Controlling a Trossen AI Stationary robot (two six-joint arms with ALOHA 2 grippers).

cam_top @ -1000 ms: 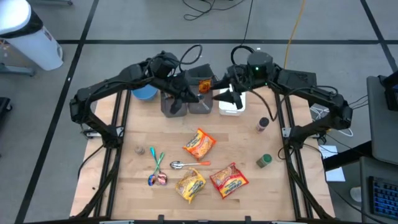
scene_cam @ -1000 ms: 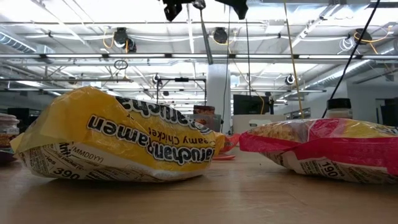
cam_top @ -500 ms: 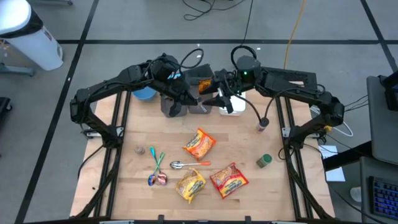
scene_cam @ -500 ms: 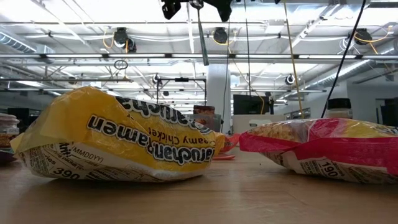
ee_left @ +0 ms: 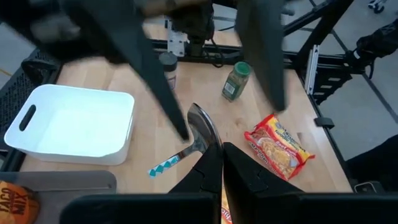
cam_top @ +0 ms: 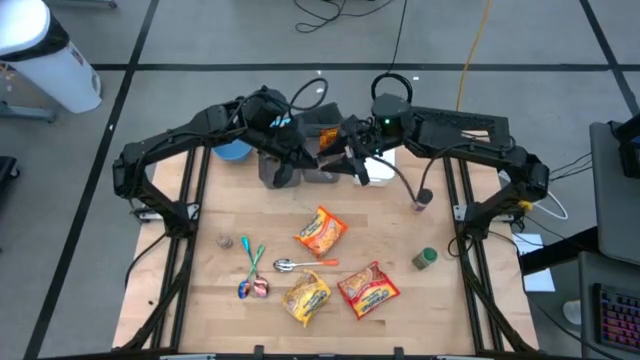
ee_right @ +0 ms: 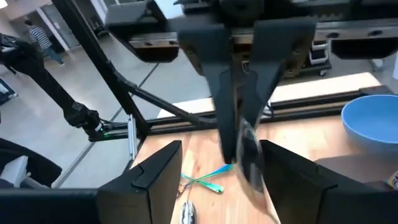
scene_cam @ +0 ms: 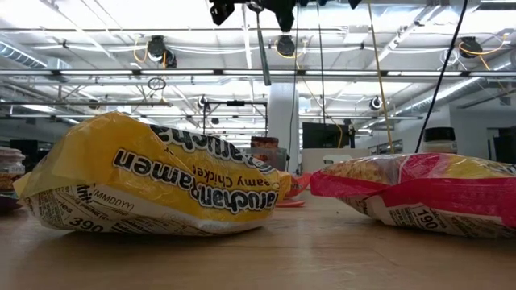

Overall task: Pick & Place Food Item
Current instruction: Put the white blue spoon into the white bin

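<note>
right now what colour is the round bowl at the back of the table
Light blue; the round bowl shows best in the right wrist view.

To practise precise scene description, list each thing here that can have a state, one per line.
left gripper: shut on the spoon, above the table's far side.
spoon: held off the table.
right gripper: open, a finger on either side of the spoon.
white bin: empty.
yellow ramen pack: lying on the table, unheld.
red ramen pack: lying on the table, unheld.
</note>
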